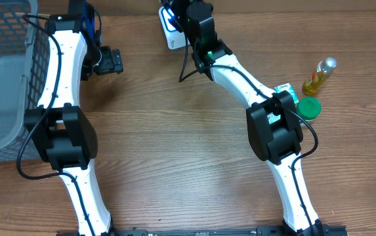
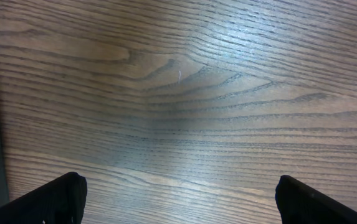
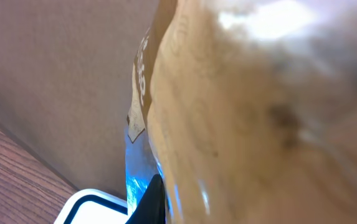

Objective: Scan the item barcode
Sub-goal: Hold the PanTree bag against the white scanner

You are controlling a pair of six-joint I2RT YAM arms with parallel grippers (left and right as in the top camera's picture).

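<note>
1. Two robot arms, white with black joints, rise from the near edge of the wooden tabletop [image 1: 174,164], one on each side.
2. One round container with a green lid [image 1: 309,109] stands on the right side, just beside the right arm's elbow. A small teal box [image 1: 283,90] sits next to it, partly covered by that elbow. Whether the two touch cannot be told.
3. One clear bottle of yellow liquid [image 1: 320,75] lies tilted just beyond the green lid, apart from the arm.
4. One grey mesh basket [image 1: 40,59] is at the left edge, and the left arm runs alongside its right wall.
5. Left hand [image 1: 111,61]: farther back at left of centre, over bare wood. Its two fingertips [image 2: 50,199] sit in opposite lower corners of the wrist view, spread fully wide, with nothing between them.
6. Right hand [image 1: 182,14]: at the far edge, centre, fingers closed. One tan packet [image 3: 228,112] fills the wrist view. It is blurred and lies hard against the fingers, seemingly gripped. The hand hides it in the overhead view, and its print cannot be read.
7. One white device [image 1: 169,31], rounded and dark-outlined with a blue glow, stands at the far edge. It is just left of the right hand, and the packet is close by it.
</note>
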